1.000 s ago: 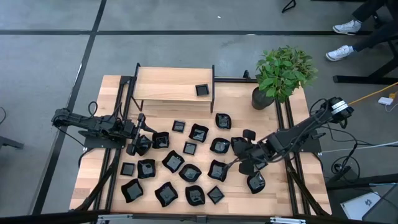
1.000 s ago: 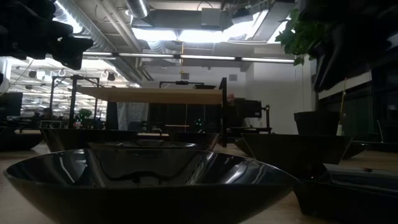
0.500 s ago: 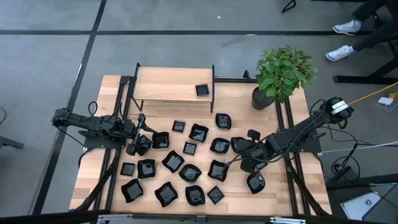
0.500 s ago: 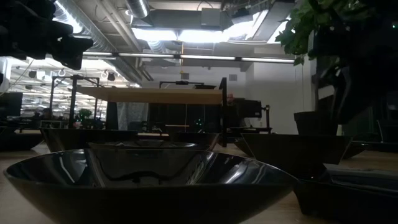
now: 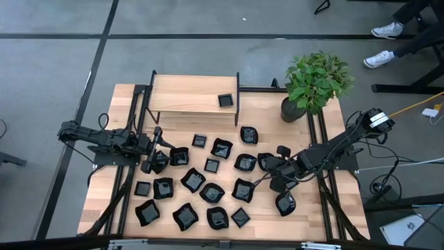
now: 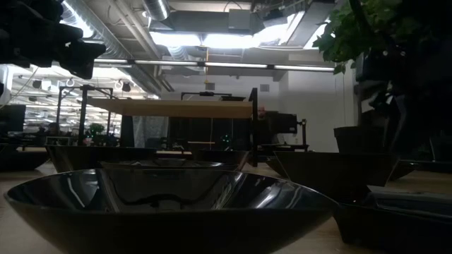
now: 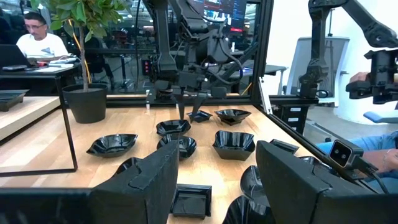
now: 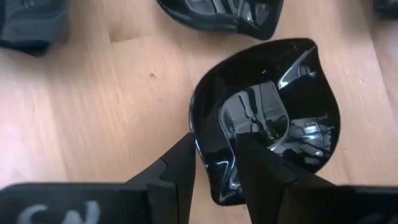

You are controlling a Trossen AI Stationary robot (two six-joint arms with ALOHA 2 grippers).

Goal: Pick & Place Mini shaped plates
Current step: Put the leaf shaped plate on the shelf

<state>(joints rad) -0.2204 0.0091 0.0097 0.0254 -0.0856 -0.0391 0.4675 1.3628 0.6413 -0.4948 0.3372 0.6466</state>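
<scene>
One glossy black wavy-edged plate (image 8: 267, 118) lies with its rim between the partly open fingers of the right gripper (image 8: 214, 165), still resting on the bare wooden table (image 8: 93, 106) at the right side of the spread, near another plate (image 5: 285, 203) lying flat on the table. Roughly twenty mini shaped plates (image 5: 211, 192) lie scattered across the table's middle and front, and one small square plate (image 5: 225, 101) rests on the raised wooden shelf (image 5: 187, 94) at the back, with a potted plant (image 5: 313, 80) to its right. Left gripper (image 5: 154, 161) hangs at the left edge of the scatter, fingers (image 7: 140, 183) spread apart and holding nothing.
</scene>
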